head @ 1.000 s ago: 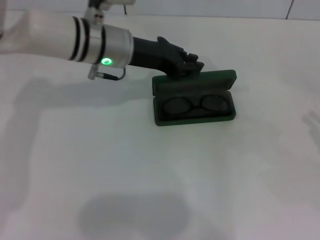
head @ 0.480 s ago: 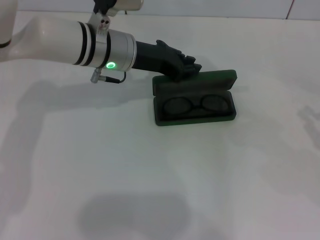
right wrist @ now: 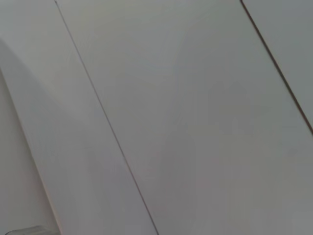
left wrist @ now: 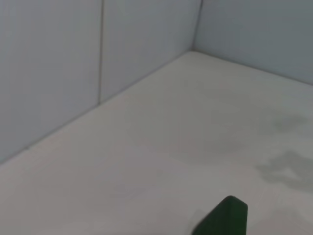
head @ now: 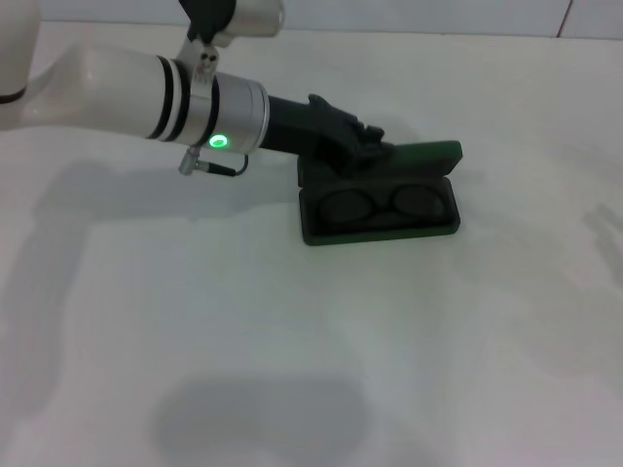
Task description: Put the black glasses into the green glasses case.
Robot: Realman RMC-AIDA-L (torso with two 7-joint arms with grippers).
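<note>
The green glasses case lies open on the white table, right of centre. The black glasses lie inside its lower half, lenses facing up. The case's lid stands at the back and leans forward over the glasses. My left gripper is against the left part of the lid's top edge, reaching in from the left. A green corner of the lid shows in the left wrist view. My right gripper is out of view.
The white table spreads around the case. A pale tiled wall stands behind the table. The right wrist view shows only pale wall panels.
My left gripper has moved a little down onto the lid. The lid has tipped forward and now shows lower than before. The glasses have not moved.
</note>
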